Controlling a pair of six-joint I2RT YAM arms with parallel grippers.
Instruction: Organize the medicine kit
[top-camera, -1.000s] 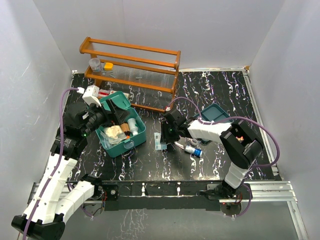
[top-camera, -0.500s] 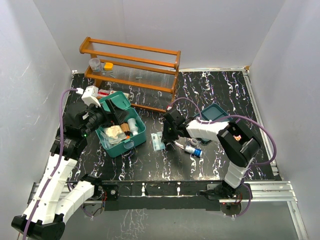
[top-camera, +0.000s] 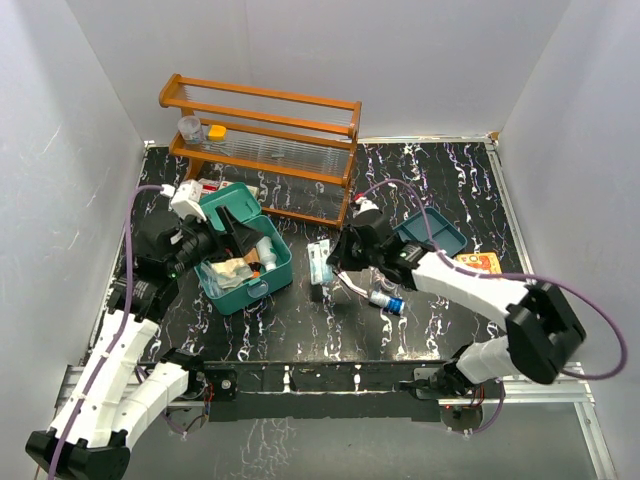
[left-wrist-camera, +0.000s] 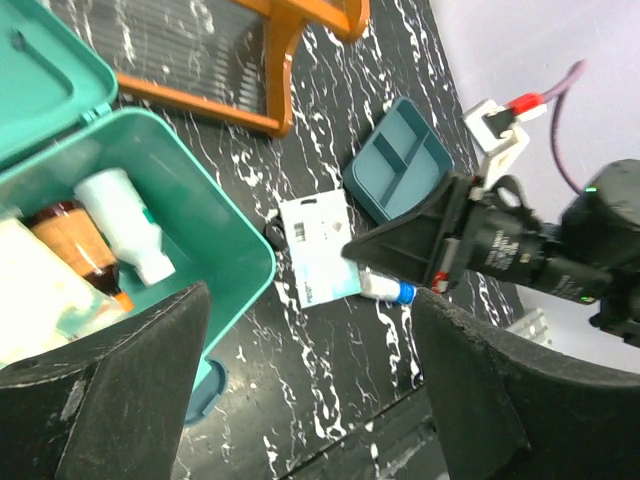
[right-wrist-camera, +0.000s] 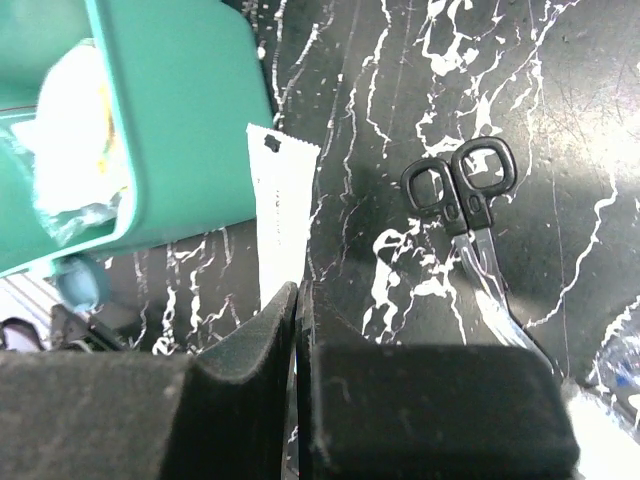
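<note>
Right gripper (right-wrist-camera: 300, 300) clamped on a packet (right-wrist-camera: 280, 200) near the medicine kit (right-wrist-camera: 180, 120)
Scissors (right-wrist-camera: 470, 208) are clear only from the right wrist; left gripper (left-wrist-camera: 310, 295) apart

The teal-green medicine kit (top-camera: 276, 271) sits open at left, partly filled.

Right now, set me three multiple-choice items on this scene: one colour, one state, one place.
1. The kit is: A red; B teal; C white.
2. Its lid is: A open; B shut; C missing.
3. The scissors lie: A in the kit; B on the table; C on the lid.

Answers:
1. B, since its walls show teal in every view.
2. A, since the lid is tipped back and the contents are exposed.
3. B, since they rest on the black marbled top, beside the packet.
</note>
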